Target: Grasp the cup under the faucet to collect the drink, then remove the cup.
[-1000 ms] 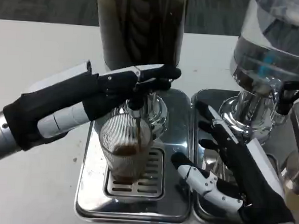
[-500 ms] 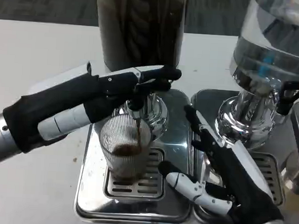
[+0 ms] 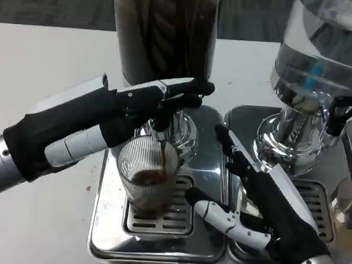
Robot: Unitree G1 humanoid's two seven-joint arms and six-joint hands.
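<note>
Beside cup point(image 3: 147, 175), right hand point(image 3: 261, 206) nearer.

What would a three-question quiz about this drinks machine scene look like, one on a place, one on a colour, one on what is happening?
1. Where does the ribbed glass cup stand?
A. On the drip tray grate under the faucet
B. On the bare white table
C. Beside the water dispenser

2. What colour is the drink in the cup?
A. Clear
B. Dark brown
C. Green

3. What is the right robot hand doing?
A. Gripping the cup
B. Pressing the faucet
C. Waiting open beside the cup, apart from it

Answers: 1 A, the cup sits on the slotted grate beneath the spout. 2 B, a brown stream falls into it. 3 C, its fingers are spread; the left robot hand is at the faucet.
</note>
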